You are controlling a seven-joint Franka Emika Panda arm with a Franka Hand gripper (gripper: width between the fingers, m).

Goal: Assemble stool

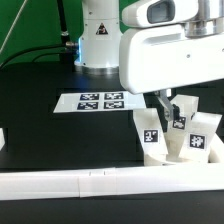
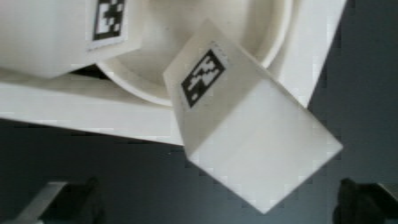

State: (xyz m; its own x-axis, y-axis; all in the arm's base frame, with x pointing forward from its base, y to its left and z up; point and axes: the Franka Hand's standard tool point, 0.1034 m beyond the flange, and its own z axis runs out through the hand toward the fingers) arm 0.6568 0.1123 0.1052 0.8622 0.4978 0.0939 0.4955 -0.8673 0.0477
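Legs (image 1: 150, 128) crowd seat (image 1: 185, 152); rail (image 1: 60, 183) blocks near edge.

Table (image 1: 40, 135): dark, near-black surface filling the middle of the exterior view.
Marker board (image 1: 98, 101): flat on the table, far of centre, a thin white sheet showing four black-and-white tags in two rows (patterns too small to read).
Long white rail (image 1: 70, 182): running across the near edge, from the exterior view's left past the middle, with a faint seam partway along.
White piece at the left edge (image 1: 3, 140): only a corner shows, cut off by the frame.
Backdrop (image 1: 25, 25): green, behind the far side of the table.
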